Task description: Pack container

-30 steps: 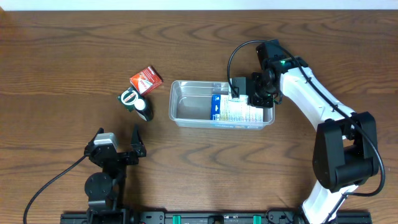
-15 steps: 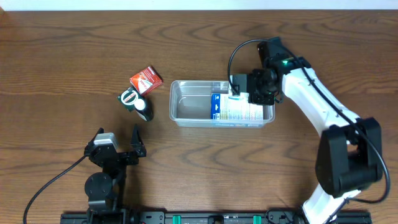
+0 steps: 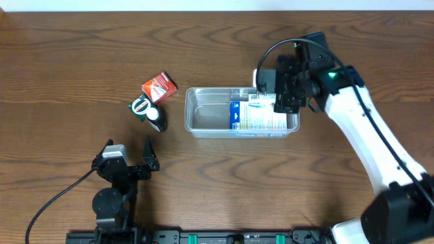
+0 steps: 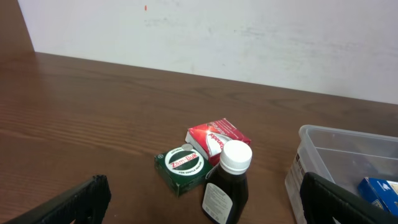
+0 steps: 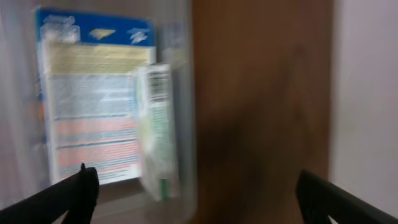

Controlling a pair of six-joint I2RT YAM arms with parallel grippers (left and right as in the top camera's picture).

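The container [image 3: 203, 114], a clear shallow tub, sits mid-table. In its right half lie a blue-and-white packet [image 3: 258, 118] and a small white-and-green box [image 3: 261, 100]. My right gripper [image 3: 266, 81] hovers over the tub's far right corner, open and empty. Its blurred wrist view looks down on the packet [image 5: 93, 99], the small box [image 5: 155, 124] and the tub wall [image 5: 183, 74]. My left gripper [image 3: 130, 150] rests open near the front left, apart from everything. Ahead of it are a red box [image 4: 217, 135], a green box [image 4: 182, 167] and a dark bottle [image 4: 227, 186].
The red box [image 3: 159, 87], green box [image 3: 141, 106] and white-capped bottle [image 3: 157, 120] cluster left of the tub on the wooden table. The tub's rim [image 4: 311, 134] shows at the right of the left wrist view. A white wall runs along the far table edge.
My right gripper has opened and pulled up and back from inside the tub, leaving the small white-and-green box beside the packet. The left arm has not moved.
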